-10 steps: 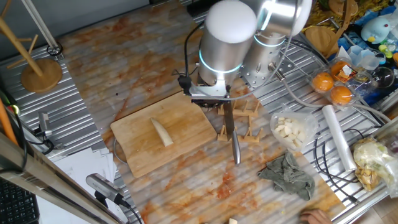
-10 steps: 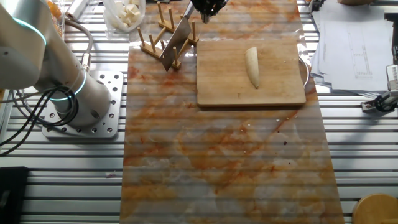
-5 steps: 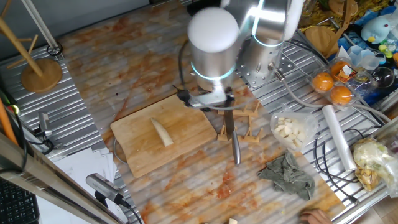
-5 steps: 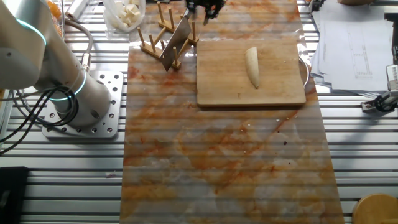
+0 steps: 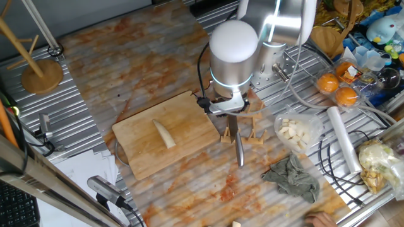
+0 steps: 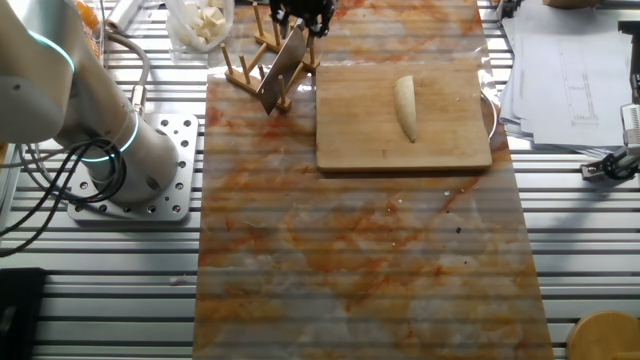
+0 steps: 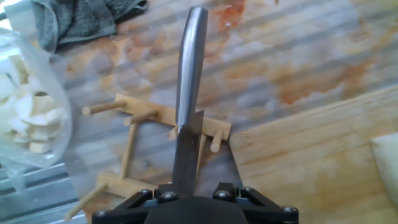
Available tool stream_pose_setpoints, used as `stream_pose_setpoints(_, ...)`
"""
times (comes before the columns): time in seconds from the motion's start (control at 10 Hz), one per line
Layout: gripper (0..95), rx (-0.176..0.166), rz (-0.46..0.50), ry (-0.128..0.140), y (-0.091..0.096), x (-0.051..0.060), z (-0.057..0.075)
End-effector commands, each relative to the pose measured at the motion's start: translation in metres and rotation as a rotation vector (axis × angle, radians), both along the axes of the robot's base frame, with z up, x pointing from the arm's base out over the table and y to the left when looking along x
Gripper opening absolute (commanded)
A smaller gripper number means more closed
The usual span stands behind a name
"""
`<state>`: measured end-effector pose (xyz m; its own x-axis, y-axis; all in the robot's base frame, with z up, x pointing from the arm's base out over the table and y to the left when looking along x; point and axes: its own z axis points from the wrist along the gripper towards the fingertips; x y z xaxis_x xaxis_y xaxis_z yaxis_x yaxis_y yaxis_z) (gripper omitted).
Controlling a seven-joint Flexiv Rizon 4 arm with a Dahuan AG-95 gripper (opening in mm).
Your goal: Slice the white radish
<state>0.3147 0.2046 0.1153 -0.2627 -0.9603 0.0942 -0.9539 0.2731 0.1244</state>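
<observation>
Hand view: gripper (image 7: 194, 194) above knife (image 7: 188, 93) in rack (image 7: 134, 152) (jaw state unclear); white radish (image 6: 404, 108) sideways, lengthwise across cutting board (image 6: 440, 140).

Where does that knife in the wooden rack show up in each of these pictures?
One fixed view: knife right of centre, beside the cutting board.
Other fixed view: knife top left, left of the board.
Hand view: knife centre, upright.
Shared landmark: wooden rack.

The arm reaches straight down, gripper (image 7: 196, 194) jaws seemingly parted.
</observation>
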Motion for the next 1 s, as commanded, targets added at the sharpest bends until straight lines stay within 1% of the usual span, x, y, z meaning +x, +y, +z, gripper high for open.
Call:
stream_pose_setpoints(0.1, 38.0, 0.020, 0.015, 0.017, 0.003, -0.001, -0.003)
stream_pose_setpoints(0.3, 38.0, 0.023, 0.021, 0.023, 0.006, -0.003, -0.005)
stream_pose_setpoints(0.5, 38.0, 0.017, 0.014, 0.022, 0.011, -0.007, -0.010)
stream_pose_setpoints(0.6, 38.0, 0.008, 0.011, 0.020, 0.014, -0.008, -0.012)
stream_pose_setpoints(1.0, 38.0, -0.007, 0.007, 0.017, 0.020, -0.010, -0.018)
